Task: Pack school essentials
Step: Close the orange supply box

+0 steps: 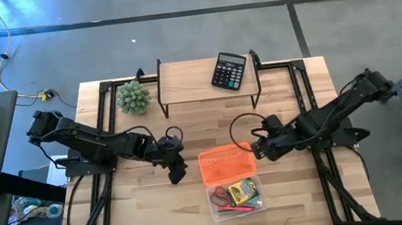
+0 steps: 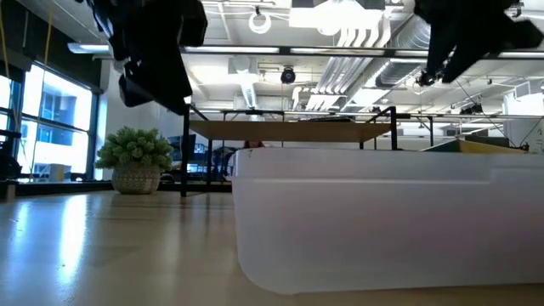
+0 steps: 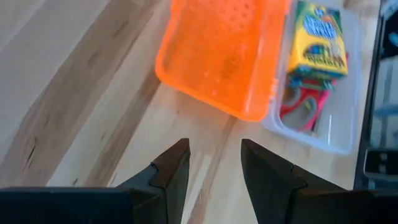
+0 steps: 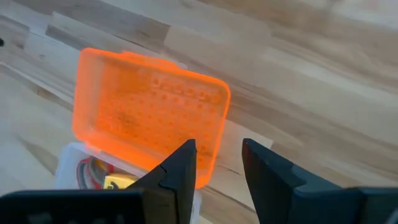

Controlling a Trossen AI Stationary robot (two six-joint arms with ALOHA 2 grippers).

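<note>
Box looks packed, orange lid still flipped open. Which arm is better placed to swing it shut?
Probably the right. The right gripper, open, sits right beside the orange lid at its far corner; the left gripper, also open, hangs further off over bare table.

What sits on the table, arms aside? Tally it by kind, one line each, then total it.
Pencil box with open orange lid: 1
Crayon box: 1
Red-handled scissors: 1
Black calculator: 1
Spiky green plant: 1
Wooden shelf riser: 1
Pink pen or marker: 1
Total: 7
</note>
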